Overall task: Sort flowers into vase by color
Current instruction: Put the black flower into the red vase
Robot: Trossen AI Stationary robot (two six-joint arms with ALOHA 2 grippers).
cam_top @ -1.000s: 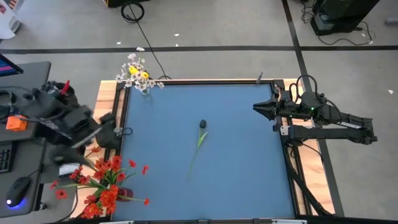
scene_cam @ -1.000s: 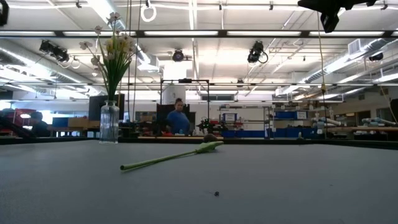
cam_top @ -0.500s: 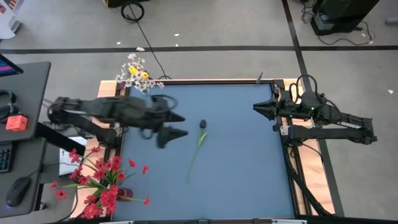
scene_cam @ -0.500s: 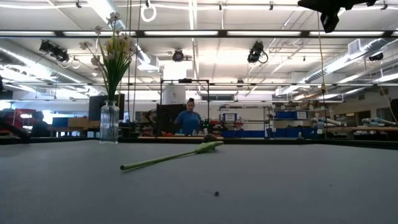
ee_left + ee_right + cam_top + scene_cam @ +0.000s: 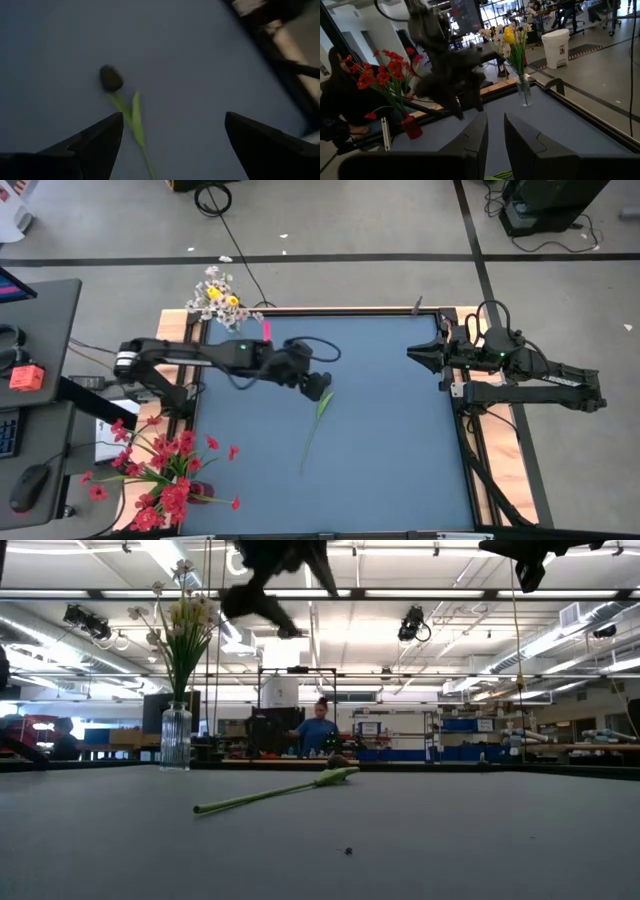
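The left gripper is out over the middle of the blue table, hanging in the air with its fingers spread wide and nothing between them. Right below it, just ahead of the fingertips, lies the one loose flower, a dark-budded sprig. Its near-black bud sits almost under the gripper, and the green stem with one leaf runs away from it toward the near edge of the table. From the low view the sprig lies flat on the surface with the gripper well above it, so they're apart, not touching.

Further out on the left arm's side, just inside the far left corner of the table, there's a clear glass vase holding the white and yellow flowers. Closer to the near left corner, just inside the table edge, a red vase holds the bunch of red flowers. Both bunches are well apart from the gripper.

The right gripper is parked at the right edge of the table, far from the sprig. Its fingers stand close together with only a narrow gap and nothing is held in them.

Behind the table there's a person standing way back in the room, and another person sits beside the red flowers.
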